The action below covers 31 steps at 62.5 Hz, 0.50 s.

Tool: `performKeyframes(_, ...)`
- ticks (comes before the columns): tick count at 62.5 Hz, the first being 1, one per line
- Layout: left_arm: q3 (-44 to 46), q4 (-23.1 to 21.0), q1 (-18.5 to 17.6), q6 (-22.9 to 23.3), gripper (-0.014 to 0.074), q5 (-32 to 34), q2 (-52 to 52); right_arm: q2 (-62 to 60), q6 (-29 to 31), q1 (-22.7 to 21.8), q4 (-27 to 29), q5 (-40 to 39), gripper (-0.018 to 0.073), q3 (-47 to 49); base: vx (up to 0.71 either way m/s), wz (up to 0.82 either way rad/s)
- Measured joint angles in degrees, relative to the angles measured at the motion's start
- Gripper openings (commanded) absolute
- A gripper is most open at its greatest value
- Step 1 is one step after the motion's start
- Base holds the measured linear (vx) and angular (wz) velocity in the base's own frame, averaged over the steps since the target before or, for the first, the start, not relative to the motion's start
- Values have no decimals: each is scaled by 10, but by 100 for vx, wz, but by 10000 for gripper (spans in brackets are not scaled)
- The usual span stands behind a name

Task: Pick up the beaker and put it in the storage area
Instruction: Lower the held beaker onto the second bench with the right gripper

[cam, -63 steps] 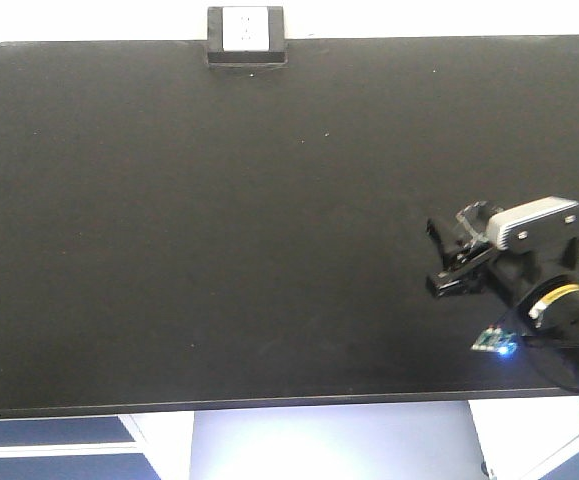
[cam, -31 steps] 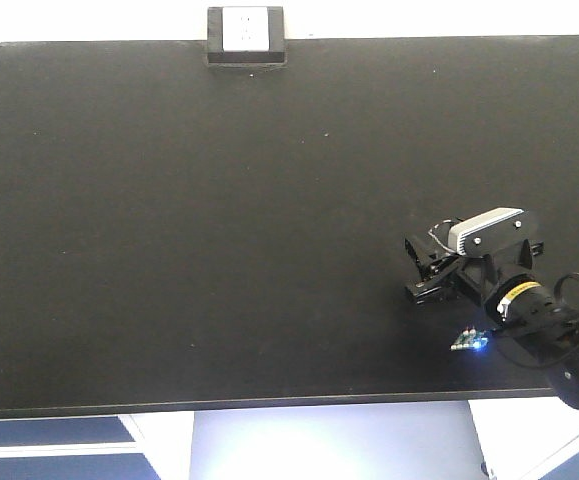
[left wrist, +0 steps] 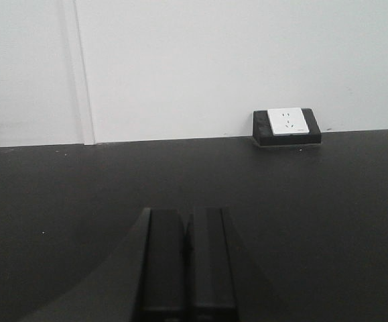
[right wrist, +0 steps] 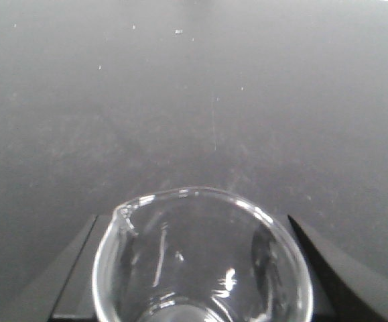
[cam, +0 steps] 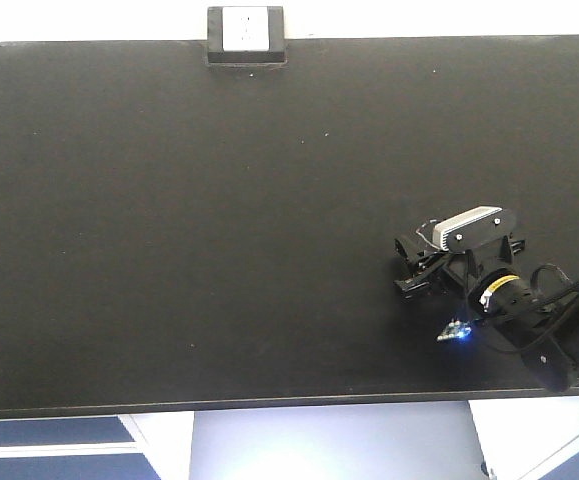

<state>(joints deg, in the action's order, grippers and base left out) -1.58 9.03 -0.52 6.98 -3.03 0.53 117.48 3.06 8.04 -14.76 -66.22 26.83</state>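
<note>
The small clear glass beaker with a pour spout point(right wrist: 200, 258) sits between the two dark fingers point(right wrist: 73, 268) of the right tool point(right wrist: 197, 275), which pinch it from either side; its open mouth faces the wrist camera and its spout points to the left of that picture. Nothing shows inside the beaker apart from glints on the glass.

In the front-facing view the right tool point(cam: 409, 268) hangs over the near right part of the wide matte black counter point(cam: 189, 220), its fingers pointing left, with a grey-topped camera housing point(cam: 469, 228) on the wrist and a small blue light point(cam: 456, 333) just near of it. The beaker itself cannot be made out there against the dark arm; only the right wrist view shows it.

The left wrist view shows the left tool point(left wrist: 187, 261) with its two black fingers pressed together, holding nothing, well above the counter. Far beyond it, against the white wall point(left wrist: 214, 60), stands the small black box with a white socket face point(left wrist: 287, 125), which the front view places at the far edge, left of centre.
</note>
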Motion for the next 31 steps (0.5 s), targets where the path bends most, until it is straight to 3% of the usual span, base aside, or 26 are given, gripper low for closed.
performKeyframes(17,0,0,0,0,-6,0,0,18,0,2,0,-32,105,1,0,0)
performKeyframes(31,0,0,0,0,-6,0,0,18,0,2,0,-32,372,1,0,0)
